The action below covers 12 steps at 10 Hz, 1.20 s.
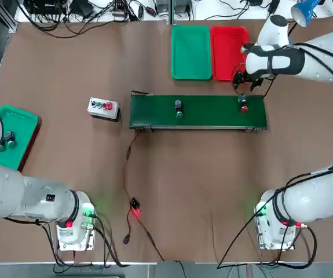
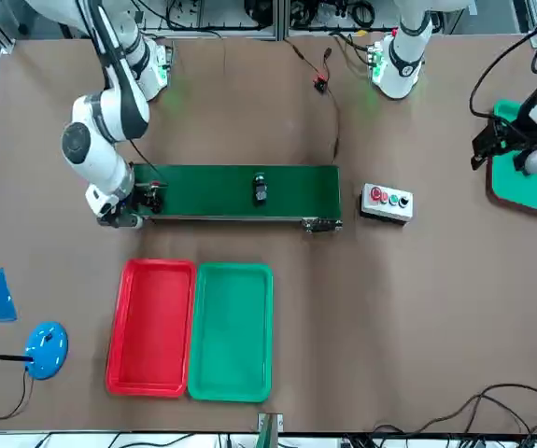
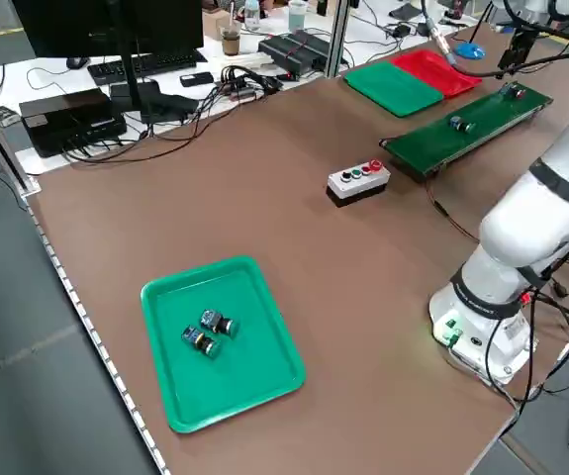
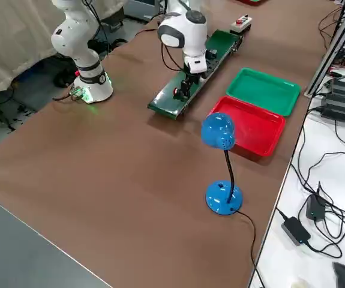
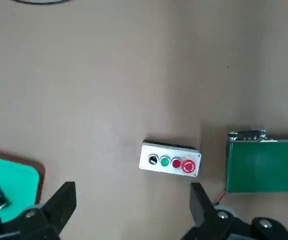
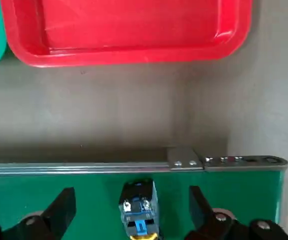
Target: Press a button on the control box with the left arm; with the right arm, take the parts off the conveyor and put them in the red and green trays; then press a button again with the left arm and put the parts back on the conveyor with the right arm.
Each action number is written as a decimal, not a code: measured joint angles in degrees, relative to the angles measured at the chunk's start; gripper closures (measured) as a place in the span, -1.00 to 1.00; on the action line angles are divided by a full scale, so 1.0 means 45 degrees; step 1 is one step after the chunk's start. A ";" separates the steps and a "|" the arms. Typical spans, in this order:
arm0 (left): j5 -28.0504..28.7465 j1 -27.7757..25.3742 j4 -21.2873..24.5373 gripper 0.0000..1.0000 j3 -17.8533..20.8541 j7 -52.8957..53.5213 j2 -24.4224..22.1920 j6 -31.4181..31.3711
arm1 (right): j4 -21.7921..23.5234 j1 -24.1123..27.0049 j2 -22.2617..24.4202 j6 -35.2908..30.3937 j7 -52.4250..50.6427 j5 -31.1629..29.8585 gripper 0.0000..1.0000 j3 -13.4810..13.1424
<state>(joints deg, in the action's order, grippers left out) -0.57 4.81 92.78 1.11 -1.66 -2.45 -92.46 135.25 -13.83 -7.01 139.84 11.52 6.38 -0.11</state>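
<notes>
A blue lamp (image 4: pixel 224 197) is stood on the bench (image 4: pixel 130 198). Two green-capped pieces (image 3: pixel 211 333) are held in a lone green tray (image 3: pixel 254 371), well apart from the lamp.

The conveyor (image 1: pixel 212 119) lies across the table (image 1: pixel 172 202), its long sides running left to right. On it are 2 parts: the left part (image 1: pixel 179 109) sits left of its middle, the right part (image 1: pixel 243 108) near its right end. Beyond its far side, the left tray (image 1: pixel 190 53) and the right tray (image 1: pixel 222 43) lie side by side, nearer its right end than its left. The control box (image 1: pixel 103 108) is just left of the conveyor, apart from it. Farther left lies a 3rd tray (image 3: pixel 244 376), with 2 pieces (image 3: pixel 210 332) close together in it. A lamp (image 4: pixel 223 197) stands far right, right of the right tray.
</notes>
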 joint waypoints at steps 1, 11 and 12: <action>0.0000 0.0004 0.0000 -1.00 -0.0016 0.0002 0.0002 0.0010 | 0.0105 -0.0077 -0.0145 0.0178 0.0001 0.0000 -0.99 0.0000; 0.0000 -0.0057 0.0002 -1.00 -0.0041 -0.0038 0.0181 0.0037 | 0.0831 -0.0195 -0.0141 0.0265 -0.1858 -0.0004 -0.46 -0.0050; 0.0000 -0.0081 -0.0001 -1.00 -0.0034 -0.0039 0.0181 0.0037 | 0.0821 -0.0195 -0.0091 0.0228 -0.1874 -0.0004 -0.11 -0.0056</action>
<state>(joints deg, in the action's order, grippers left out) -0.57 4.45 92.78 0.95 -1.84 -1.63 -92.30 138.94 -14.71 -7.42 140.86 3.09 6.36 -0.36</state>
